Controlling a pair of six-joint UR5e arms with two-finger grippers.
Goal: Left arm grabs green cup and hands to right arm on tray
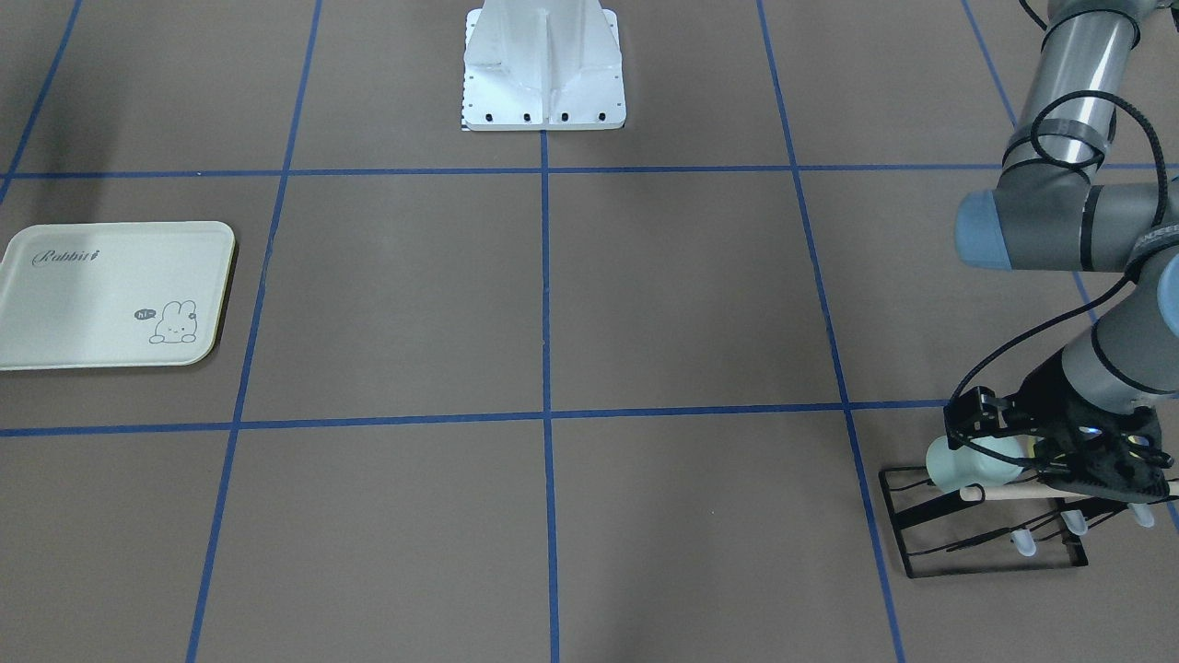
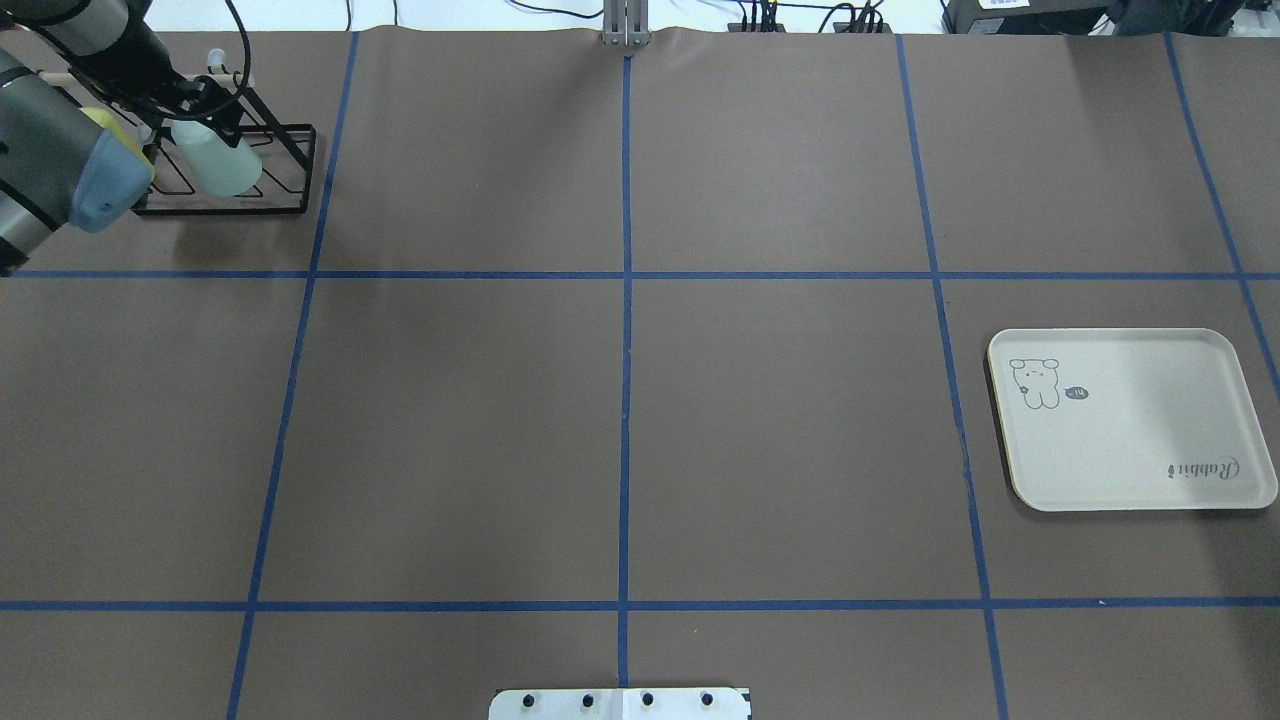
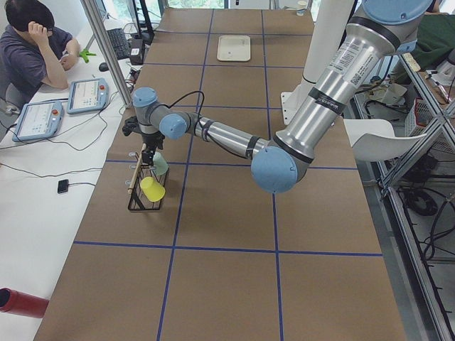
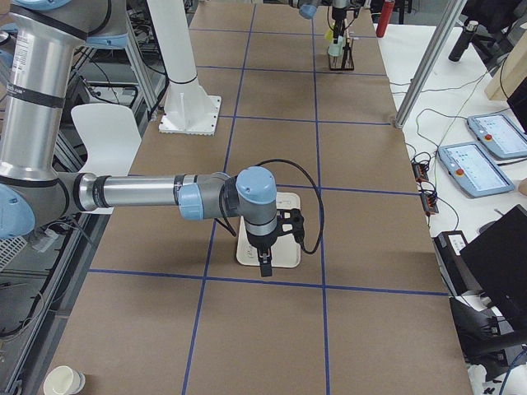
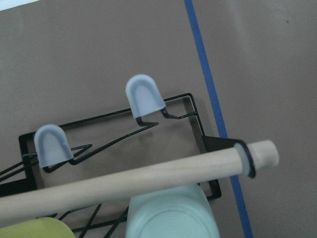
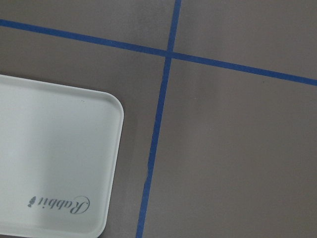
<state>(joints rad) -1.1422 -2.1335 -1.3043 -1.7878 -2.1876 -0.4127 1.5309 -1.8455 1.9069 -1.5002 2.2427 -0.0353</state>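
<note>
Watching from my remote station, I see the left gripper [image 1: 986, 425] down at the black wire rack [image 2: 225, 211], which stands in the far left corner of the table [image 1: 645, 304]. The gripper is right against the green cup [image 1: 967, 462]. The cup rests tilted on the rack with its base toward the wrist camera, just under a wooden dowel [image 5: 148, 178] that runs along the rack's top. A yellow-green cup [image 3: 152, 188] sits beside it. One black finger lies over the green cup's side, but I cannot tell whether the gripper is closed on it. The cream tray [image 2: 1130, 470], marked with Rabbit script, lies flat well apart on the right side. The right gripper [image 4: 264, 265] hangs above the tray's edge, and I cannot tell how wide it stands.
</note>
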